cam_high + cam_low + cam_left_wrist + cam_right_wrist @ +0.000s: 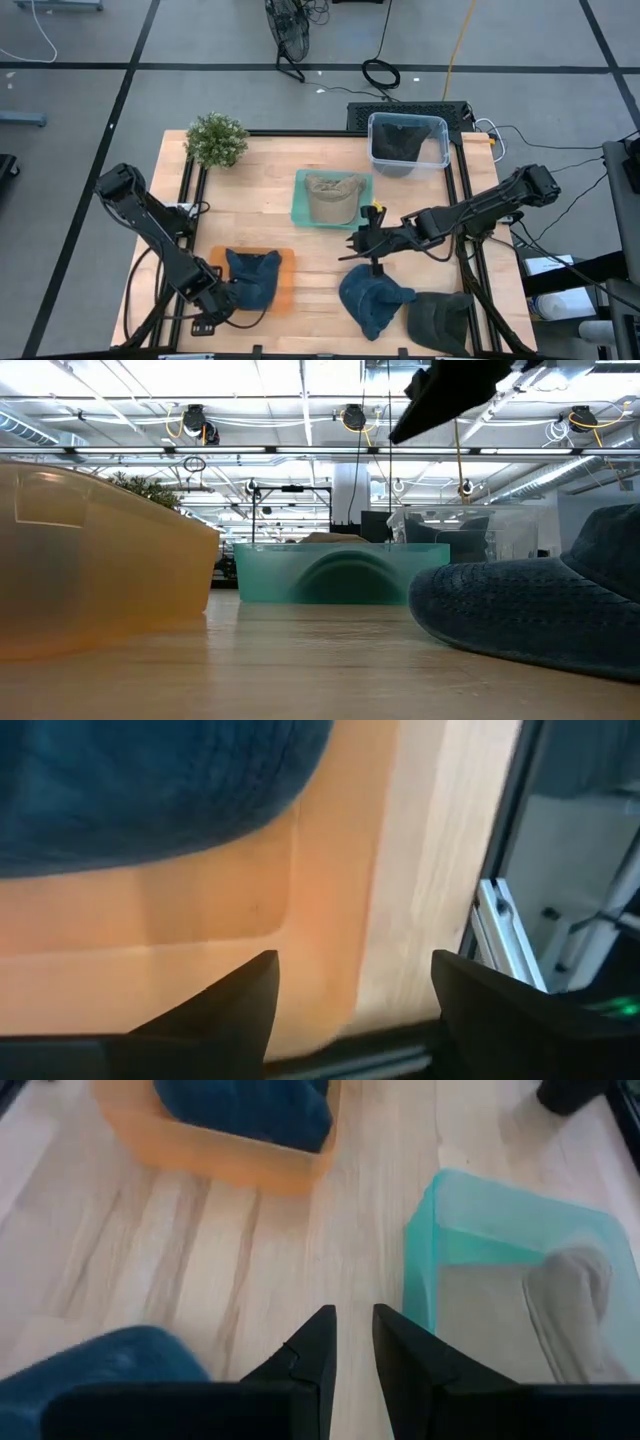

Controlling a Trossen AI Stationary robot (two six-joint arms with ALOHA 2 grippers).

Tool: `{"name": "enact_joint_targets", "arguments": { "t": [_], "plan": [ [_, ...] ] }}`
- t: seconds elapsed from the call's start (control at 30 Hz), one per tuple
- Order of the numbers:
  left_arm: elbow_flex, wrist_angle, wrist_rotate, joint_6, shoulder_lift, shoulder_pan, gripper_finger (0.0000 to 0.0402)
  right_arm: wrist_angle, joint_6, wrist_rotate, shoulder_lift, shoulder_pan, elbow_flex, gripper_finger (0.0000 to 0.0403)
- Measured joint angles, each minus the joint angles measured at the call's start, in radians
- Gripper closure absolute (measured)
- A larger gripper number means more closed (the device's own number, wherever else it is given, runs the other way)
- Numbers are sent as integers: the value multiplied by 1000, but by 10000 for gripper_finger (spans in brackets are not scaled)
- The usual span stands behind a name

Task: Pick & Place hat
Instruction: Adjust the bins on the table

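Evidently you had the left gripper down at the near-left corner of the table, fingers spread wide and holding nothing, right at the edge of the orange bin where a dark blue hat lay. From that pose I judged the hat as placed: it sat inside the bin, and the spread fingers in the left wrist view straddled only bin wall and bare wood.

Your right gripper hung over the middle of the table, just beside the teal bin that held a tan hat, and above a second blue hat lying loose on the wood. Its fingers stood close together with a thin gap and nothing between them, which read to me as waiting or lining up for that loose hat.

A dark green hat rested by the near-right edge, just above the picture's lower border. The clear bin at the far right held dark cloth; you could not tell from above whether it was one hat or several. The low view gave you only bin walls, one hat's flank and the right gripper's fingers, and hid the left gripper's fingers.
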Motion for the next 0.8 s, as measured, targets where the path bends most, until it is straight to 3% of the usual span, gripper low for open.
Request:
{"name": "enact_joint_targets", "arguments": {
  "t": [0.17,0.27,0.47,0.6,0.67,0.8],
  "plan": [
    [164,-200,-46,128,0,59,150,63,-28,-52,59,-56,1,344],
    [270,-242,-134,252,-1,95,164,48,-33,-78,96,-99,-1,343],
    [429,-217,-528,567,-15,129,201,90,-98,-113,118,-182,-1,337],
    [400,-101,-760,766,-95,159,236,140,-82,-185,130,-228,-1,305],
    [347,-18,-802,846,-156,199,256,145,-76,-225,146,-239,-1,287],
    [192,235,-785,1006,-307,306,298,175,-81,-232,217,-242,0,271]
  ]
}}
